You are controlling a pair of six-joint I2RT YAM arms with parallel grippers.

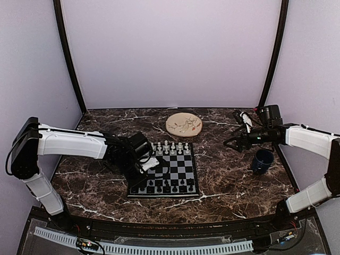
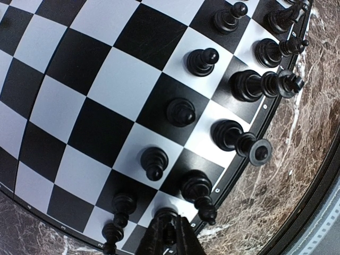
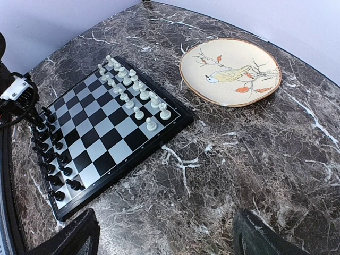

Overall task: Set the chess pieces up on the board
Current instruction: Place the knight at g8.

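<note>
The board [image 1: 182, 166] lies at the table's middle, with the white chess pieces [image 1: 170, 147] in two rows along its far edge and the black chess pieces [image 1: 167, 186] along its near edge. My left gripper [image 1: 150, 164] reaches over the board's left side. In the left wrist view the left gripper [image 2: 169, 234] is shut on a black chess piece [image 2: 166, 214] that stands on a light square in the edge row, among several other black pieces [image 2: 181, 111]. My right gripper [image 1: 229, 143] hangs open and empty over bare table to the right of the board [image 3: 114, 133].
A round beige plate [image 1: 184, 125] painted with a bird sits just beyond the board, also visible in the right wrist view as the plate [image 3: 230, 70]. A dark blue mug [image 1: 262, 160] stands at the right, below the right arm. Purple walls close off three sides.
</note>
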